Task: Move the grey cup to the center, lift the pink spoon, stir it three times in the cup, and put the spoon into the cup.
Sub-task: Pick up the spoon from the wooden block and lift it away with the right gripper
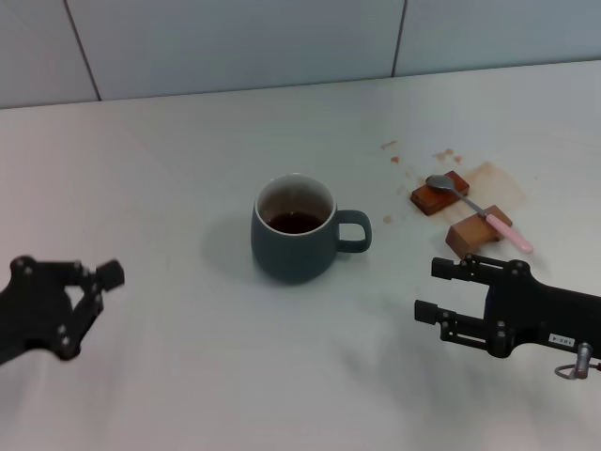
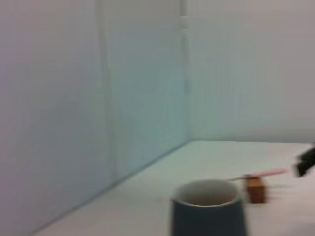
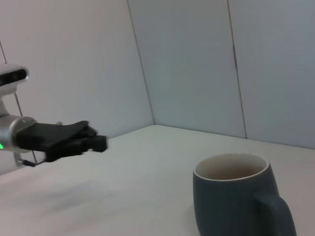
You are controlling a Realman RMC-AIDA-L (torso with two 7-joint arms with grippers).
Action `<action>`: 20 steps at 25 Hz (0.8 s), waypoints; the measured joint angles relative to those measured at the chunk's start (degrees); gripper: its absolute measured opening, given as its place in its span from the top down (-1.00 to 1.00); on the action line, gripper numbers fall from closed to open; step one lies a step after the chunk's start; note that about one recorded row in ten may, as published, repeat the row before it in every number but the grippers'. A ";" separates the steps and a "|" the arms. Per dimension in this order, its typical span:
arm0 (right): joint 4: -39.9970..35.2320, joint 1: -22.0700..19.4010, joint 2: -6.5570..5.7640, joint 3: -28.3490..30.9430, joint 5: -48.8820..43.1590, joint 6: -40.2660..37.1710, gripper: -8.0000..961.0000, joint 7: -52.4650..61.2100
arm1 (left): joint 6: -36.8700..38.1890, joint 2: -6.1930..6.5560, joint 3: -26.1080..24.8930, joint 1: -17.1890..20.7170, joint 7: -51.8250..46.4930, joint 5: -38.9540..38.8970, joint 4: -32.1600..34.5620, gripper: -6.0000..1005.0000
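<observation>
The grey cup (image 1: 296, 230) stands upright in the middle of the table with its handle toward my right and dark liquid inside. It also shows in the left wrist view (image 2: 206, 211) and the right wrist view (image 3: 236, 196). The pink spoon (image 1: 479, 209) lies across two brown wooden blocks (image 1: 470, 214) to the right of the cup, bowl toward the far side. Its handle shows in the left wrist view (image 2: 266, 173). My right gripper (image 1: 430, 289) is open and empty, just in front of the blocks. My left gripper (image 1: 94, 305) is shut and empty at the lower left, well clear of the cup.
Brown spill stains (image 1: 488, 174) mark the table around the blocks. A panelled wall (image 1: 282, 47) runs along the far edge. The left gripper shows far off in the right wrist view (image 3: 93, 140).
</observation>
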 joint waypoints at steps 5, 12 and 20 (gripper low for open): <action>0.00 -0.02 0.00 0.01 0.00 0.05 -0.38 0.01 | 3.05 0.71 2.04 1.24 -4.69 0.20 1.90 0.94; 0.76 -0.07 0.04 0.06 0.00 0.13 -0.38 0.04 | 3.09 -0.24 1.81 2.24 -5.47 -0.12 1.91 0.82; 1.34 -0.12 0.00 0.21 0.00 0.17 -0.38 0.00 | 1.00 -2.35 1.58 2.13 -5.26 -0.20 2.19 0.55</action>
